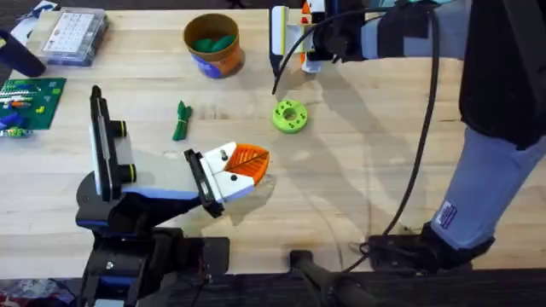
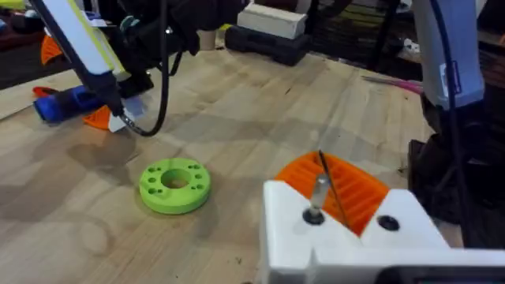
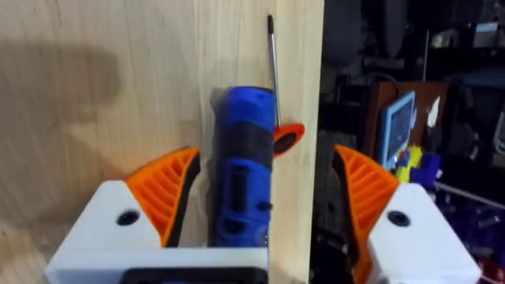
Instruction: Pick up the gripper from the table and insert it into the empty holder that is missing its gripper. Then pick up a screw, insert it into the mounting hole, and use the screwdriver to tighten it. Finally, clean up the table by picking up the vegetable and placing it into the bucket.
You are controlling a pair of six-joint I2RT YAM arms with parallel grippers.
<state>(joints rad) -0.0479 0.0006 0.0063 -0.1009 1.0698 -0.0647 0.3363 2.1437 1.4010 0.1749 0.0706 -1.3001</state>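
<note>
Blue screwdriver point(image 3: 241, 170) lies btwn spread pads of right gripper point(image 3: 260, 205)

The screwdriver point(image 3: 241, 166) is cut off behind the right end effector point(image 3: 264, 193).

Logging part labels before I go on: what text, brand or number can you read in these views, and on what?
None can be read.
Clear parts box: printed sheet inside, too small to read.
Green board: markings, too small.
Right arm's grey sleeve: small blue patch, blurred.
Screwdriver: no marking legible.
Bucket: no lettering visible.
</note>
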